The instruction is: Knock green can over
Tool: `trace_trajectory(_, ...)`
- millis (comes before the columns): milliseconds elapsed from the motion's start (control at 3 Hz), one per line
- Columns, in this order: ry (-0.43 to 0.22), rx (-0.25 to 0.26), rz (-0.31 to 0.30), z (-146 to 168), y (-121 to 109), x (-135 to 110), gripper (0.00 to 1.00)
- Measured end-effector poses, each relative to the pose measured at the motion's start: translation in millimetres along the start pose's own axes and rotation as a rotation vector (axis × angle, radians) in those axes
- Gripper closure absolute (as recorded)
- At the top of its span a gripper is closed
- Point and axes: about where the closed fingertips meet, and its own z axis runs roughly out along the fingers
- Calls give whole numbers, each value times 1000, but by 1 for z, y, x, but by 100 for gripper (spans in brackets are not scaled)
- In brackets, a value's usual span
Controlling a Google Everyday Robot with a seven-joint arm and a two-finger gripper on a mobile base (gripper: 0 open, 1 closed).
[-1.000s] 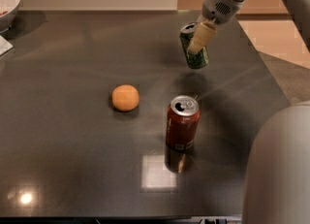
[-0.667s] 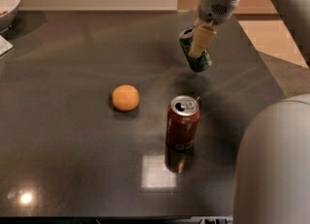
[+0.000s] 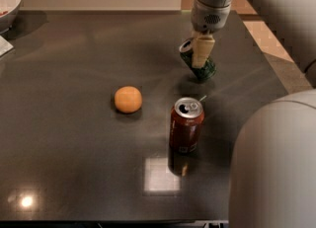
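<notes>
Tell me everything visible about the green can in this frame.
The green can is a small dark green metal drink can with light markings and a silver top. It is tilted, top leaning left, its base edge just above the dark table, towards the far right. The gripper is against its front, covering its middle. Nothing else touches it.

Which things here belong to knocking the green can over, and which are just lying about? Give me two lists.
In the job:
green can, tilted, just above the dark table
claw, down at the can's upper side

Lying about:
orange fruit
upright red-brown can
bowl at the far left edge
</notes>
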Motion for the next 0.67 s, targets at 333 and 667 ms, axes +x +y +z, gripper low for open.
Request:
trace_trajectory(333, 66, -22, -65, 12, 8, -4, 36)
trace_trajectory(667, 113, -42, -124, 22, 17, -8, 13)
